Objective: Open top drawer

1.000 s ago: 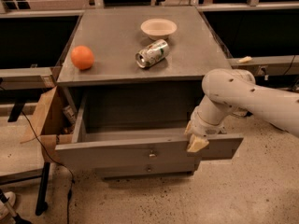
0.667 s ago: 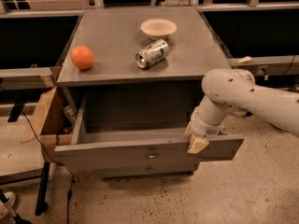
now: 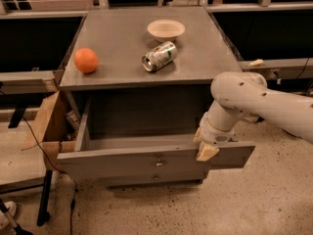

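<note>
Speckled concrete floor surrounds the grey cabinet. Its top drawer stands pulled well out. The gripper sits over the right part of the drawer's front rim; whether it is clamped or released cannot be told. The drawer looks rigid and fairly heavy, and likely to skew under an off-centre pull. Its small centre knob is probably the truer hold. On top, a tipped can and an orange could roll.
</note>
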{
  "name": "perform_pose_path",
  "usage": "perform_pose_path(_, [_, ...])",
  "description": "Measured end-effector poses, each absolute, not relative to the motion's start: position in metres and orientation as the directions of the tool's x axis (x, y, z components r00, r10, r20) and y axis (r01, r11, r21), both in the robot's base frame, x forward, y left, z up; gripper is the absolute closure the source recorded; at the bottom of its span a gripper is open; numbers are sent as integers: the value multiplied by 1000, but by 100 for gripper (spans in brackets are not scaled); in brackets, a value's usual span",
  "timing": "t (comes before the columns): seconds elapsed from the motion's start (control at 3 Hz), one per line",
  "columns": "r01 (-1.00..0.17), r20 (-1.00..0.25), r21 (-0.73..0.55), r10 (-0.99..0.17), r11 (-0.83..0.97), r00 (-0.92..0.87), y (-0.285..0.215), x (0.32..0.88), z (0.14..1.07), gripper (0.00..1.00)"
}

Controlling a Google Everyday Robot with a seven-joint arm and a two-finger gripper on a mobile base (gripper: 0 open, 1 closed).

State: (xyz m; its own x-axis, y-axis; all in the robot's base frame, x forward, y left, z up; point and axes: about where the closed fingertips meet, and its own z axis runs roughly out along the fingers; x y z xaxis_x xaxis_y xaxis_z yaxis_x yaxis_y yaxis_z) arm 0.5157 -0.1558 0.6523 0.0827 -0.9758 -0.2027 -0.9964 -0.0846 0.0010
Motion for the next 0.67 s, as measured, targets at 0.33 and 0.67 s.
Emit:
perform_pose_path(0.33, [-996,-207,2,-975,-89,87,-156,514,653,59])
perform_pose_path(0.67, [-996,-207,2,-975,-89,87,-156,514,653,36])
